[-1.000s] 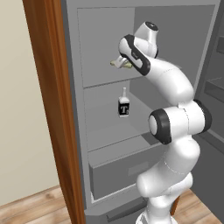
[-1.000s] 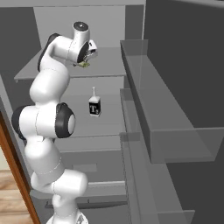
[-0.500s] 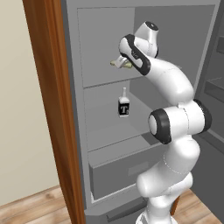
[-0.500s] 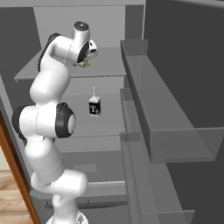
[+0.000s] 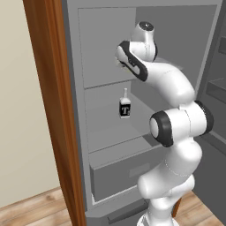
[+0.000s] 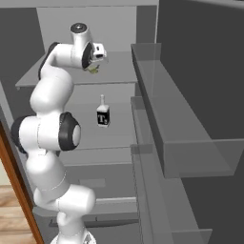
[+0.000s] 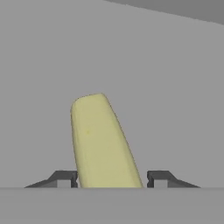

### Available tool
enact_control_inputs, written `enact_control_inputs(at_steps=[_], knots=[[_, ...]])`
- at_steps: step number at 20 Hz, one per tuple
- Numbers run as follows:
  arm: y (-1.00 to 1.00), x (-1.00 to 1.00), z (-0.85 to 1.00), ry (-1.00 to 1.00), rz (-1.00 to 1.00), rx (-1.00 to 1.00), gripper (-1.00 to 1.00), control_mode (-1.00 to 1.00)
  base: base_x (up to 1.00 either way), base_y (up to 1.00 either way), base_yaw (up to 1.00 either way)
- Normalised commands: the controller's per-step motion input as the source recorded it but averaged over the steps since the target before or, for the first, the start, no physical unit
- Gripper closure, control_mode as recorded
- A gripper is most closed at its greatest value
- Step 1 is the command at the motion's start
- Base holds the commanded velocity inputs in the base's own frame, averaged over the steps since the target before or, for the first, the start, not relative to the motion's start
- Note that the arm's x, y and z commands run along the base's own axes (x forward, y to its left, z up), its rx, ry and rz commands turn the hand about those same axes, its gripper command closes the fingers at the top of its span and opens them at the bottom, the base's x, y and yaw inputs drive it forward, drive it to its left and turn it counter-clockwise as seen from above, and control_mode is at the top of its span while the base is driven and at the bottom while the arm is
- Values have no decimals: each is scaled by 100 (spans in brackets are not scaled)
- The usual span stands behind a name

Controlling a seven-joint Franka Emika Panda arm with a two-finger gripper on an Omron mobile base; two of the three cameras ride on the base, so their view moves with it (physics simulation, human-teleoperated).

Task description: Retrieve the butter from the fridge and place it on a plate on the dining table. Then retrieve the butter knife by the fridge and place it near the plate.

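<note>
The butter [image 7: 103, 140] is showing in the hand view as a smooth, matte, pale yellow stick with rounded corners, widening toward the camera and tapering away from it. It is showing between the fingertips against a flat, plain grey shelf surface and leaning a little to the left in that view. The gripper [image 7: 112, 179] is sitting astride its near end: the left dark fingertip [image 7: 63, 178] is standing right against the stick's left edge, while the right one is standing a small gap away from the right edge. The claw is therefore partly spread around the butter, and a firm pinch cannot be told from these frames.

The fridge [image 5: 106, 53] is standing open, its dark grey shell lined with light grey shelves and flanked by a wood-brown side panel [image 5: 48, 97] with a faint grain. The white arm, glossy and rounded with dark joint bands, is rising from the base, bending at a big elbow joint, and reaching up and forward so that the hand is lying over the upper shelf [image 6: 119, 71], wrist tipped downward.

On the middle shelf below, well apart from the hand, a small white bottle [image 6: 102, 114] with a dark label is standing upright.

The right base view is showing a scrap of yellow-green under the hand [image 6: 93, 69], where the butter is; in the left base view the forearm is covering that spot. The right base view is also giving the translucent grey door bins [image 6: 190, 138] along the open door.
</note>
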Motion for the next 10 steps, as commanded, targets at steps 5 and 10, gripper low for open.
enact_control_inputs(at_steps=[5,10], knots=[[0,-9,19,5,-58,6,100,-100,0,0,0],[0,-43,19,6,-45,13,100,-100,0,0,0]])
